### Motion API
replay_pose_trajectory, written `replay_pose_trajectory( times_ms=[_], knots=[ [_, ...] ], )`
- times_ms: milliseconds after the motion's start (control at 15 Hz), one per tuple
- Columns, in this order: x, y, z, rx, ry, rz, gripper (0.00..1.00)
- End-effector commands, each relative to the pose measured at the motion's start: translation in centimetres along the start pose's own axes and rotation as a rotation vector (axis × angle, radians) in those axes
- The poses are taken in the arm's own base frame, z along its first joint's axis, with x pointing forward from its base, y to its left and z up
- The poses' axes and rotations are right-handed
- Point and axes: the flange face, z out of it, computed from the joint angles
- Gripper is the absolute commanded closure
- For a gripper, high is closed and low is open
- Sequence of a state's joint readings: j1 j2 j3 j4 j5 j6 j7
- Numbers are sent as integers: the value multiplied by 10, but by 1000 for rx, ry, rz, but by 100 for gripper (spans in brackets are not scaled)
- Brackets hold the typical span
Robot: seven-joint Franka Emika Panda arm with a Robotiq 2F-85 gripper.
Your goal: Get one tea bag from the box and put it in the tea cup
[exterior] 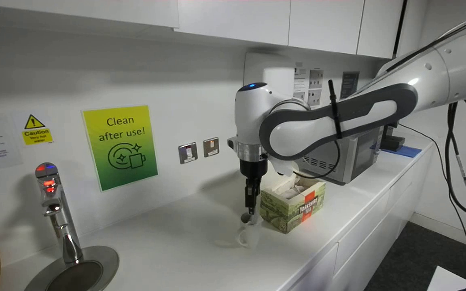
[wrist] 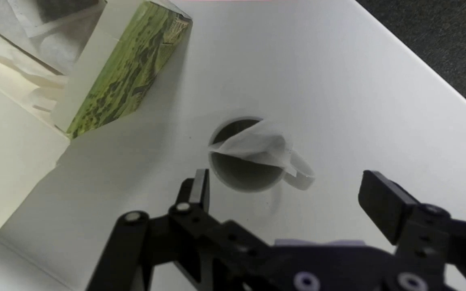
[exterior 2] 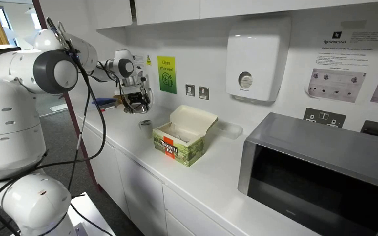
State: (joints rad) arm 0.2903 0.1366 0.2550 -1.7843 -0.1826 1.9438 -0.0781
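My black claw (wrist: 284, 178) hangs over the white worktop (wrist: 318, 81), its fingers (wrist: 384, 202) spread wide and empty. A thin white paper tea bag (wrist: 257, 141) lies across the mouth of the small white handled cup (wrist: 245, 180), one end reaching the handle (wrist: 303, 173). Near the cup, apart from it, stands the green and red printed cardboard carton (exterior 2: 176, 147), beige lid (exterior 2: 194, 120) raised; farther off sits a grey metal microwave (exterior 2: 313, 177). Worktop stretches between cup and straight edge, dark carpet (wrist: 439, 44) beyond.
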Motion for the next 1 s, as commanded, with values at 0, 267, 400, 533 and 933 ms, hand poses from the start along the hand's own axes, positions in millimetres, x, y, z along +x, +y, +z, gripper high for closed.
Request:
replay_pose_trajectory(
  times_ms=[0, 267, 400, 533, 933],
  knots=[
    [-37, -4, -42, -26, 14, 26, 0],
    [-85, 4, -90, -15, 104, 21, 0],
    [-110, 12, -105, -4, 134, 40, 0],
    [-133, 30, -110, -3, 141, 79, 0],
    [-126, 30, -109, -15, 127, 90, 0]
  ],
)
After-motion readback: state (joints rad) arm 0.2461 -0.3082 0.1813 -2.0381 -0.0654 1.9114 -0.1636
